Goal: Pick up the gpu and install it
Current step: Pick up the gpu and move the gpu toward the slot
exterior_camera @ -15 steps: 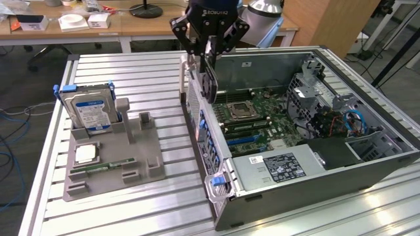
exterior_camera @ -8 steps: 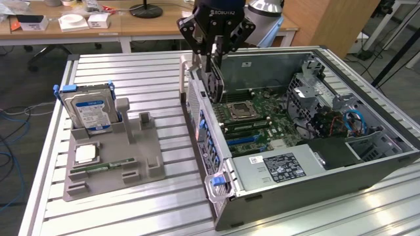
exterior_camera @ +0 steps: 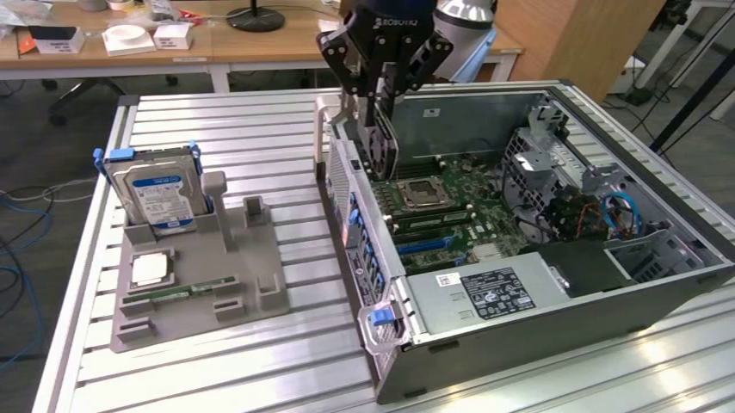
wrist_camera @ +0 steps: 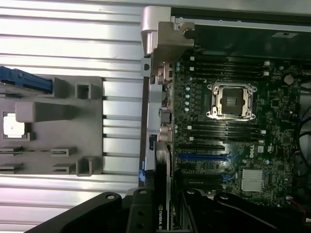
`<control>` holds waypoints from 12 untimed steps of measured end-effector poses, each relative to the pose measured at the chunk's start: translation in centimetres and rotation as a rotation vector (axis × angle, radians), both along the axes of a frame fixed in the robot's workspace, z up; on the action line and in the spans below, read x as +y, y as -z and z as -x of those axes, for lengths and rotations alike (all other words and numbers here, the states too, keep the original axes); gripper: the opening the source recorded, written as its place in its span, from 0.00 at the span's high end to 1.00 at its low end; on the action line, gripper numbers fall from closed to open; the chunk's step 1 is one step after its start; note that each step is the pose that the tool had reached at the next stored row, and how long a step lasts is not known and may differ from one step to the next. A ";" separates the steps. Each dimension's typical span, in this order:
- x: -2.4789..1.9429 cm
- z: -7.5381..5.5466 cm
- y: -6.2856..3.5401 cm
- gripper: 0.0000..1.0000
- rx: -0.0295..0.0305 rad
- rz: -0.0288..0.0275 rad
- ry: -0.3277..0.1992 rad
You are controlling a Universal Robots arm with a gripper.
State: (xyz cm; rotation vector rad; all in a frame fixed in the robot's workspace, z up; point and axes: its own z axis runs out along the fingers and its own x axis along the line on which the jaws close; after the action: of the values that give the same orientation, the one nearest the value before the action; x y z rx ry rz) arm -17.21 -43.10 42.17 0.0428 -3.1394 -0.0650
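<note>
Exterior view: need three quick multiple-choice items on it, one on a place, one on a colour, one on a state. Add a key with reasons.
1. The hard drive is:
A. flat on the floor
B. upright in the gray holder, on the exterior view's left of the case
C. on the wooden desk

2. Its handles are:
A. red
B. blue
C. green

3. The pincer is:
A. open and empty
B. shut on a screwdriver
C. shut on the gpu, above the case

Key:
1. B, the drive stands in the holder's slot.
2. B, blue tabs flank the drive.
3. C, the card hangs from the pincer.
</note>
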 end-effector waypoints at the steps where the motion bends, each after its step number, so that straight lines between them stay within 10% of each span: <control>1: 0.00 -0.1 0.00 0.74 0.0000 0.0000 0.000; 12: -0.02 -0.7 0.00 0.74 0.0000 0.0000 -0.001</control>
State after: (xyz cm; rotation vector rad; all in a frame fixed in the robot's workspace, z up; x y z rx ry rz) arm -16.46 -43.12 42.17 0.0448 -3.1394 -0.0650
